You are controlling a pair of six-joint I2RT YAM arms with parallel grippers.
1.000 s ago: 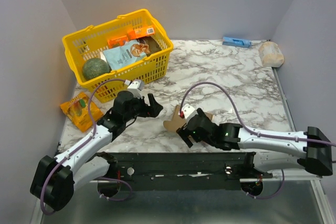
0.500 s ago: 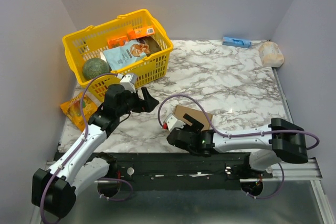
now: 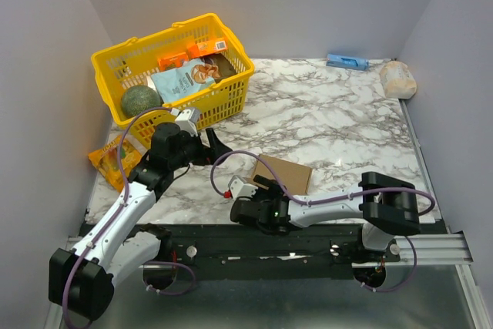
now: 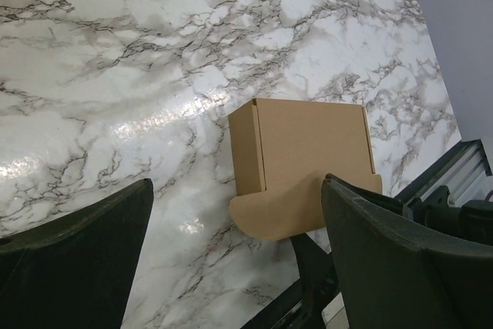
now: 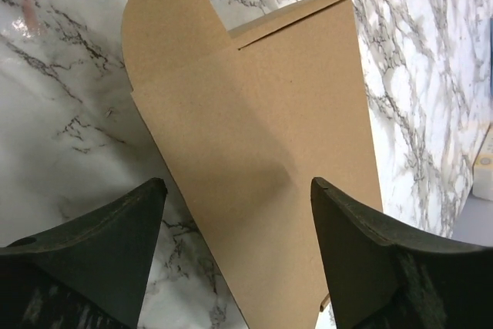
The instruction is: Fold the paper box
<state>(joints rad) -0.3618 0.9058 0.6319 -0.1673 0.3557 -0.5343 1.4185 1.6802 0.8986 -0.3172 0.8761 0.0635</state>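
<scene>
The box [image 3: 283, 175] was formed except one rounded flap sticking out. The right gripper [image 5: 235, 190] beside it and the left gripper [image 3: 218, 146] nearby both gaped empty.

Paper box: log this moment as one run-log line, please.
paper box: lying on table, rounded flap out | right tool: open, at box, not gripping | left tool: open, apart from box

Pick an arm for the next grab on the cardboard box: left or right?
Right, probably. The right gripper sits at the near edge of the cardboard box, jaws open, with the box straight ahead between them. The left gripper, also open, hovers farther off, toward the yellow basket.
</scene>
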